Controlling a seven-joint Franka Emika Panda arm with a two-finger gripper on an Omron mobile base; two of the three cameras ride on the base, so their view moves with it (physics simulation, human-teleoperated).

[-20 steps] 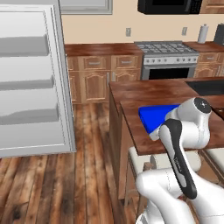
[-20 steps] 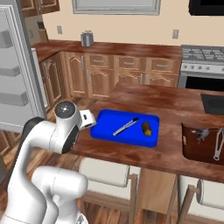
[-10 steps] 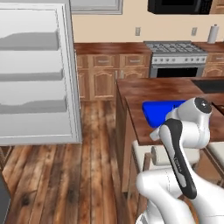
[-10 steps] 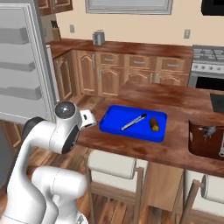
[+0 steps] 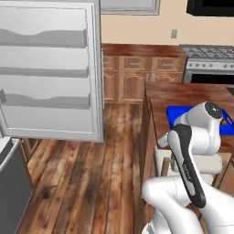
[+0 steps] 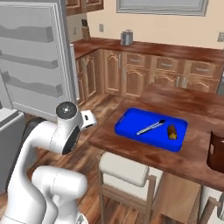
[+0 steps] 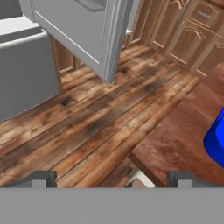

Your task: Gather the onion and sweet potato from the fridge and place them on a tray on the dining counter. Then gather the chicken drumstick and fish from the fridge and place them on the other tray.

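Both base views have swung leftward since a second ago, so the base has turned; the open fridge point(image 5: 50, 73) door now looms larger while nothing on the table has shifted. On the dining table point(image 6: 175, 162) lies the blue tray point(image 6: 151, 129), carrying the sweet potato point(image 6: 172, 131) with an orange-brown bit at its near end and a slim silver utensil point(image 6: 149, 127). Over the wood floor point(image 7: 100, 118), the end effector point(image 7: 114, 178) hangs with fingertips point(image 7: 41, 178) spread wide, holding nothing.
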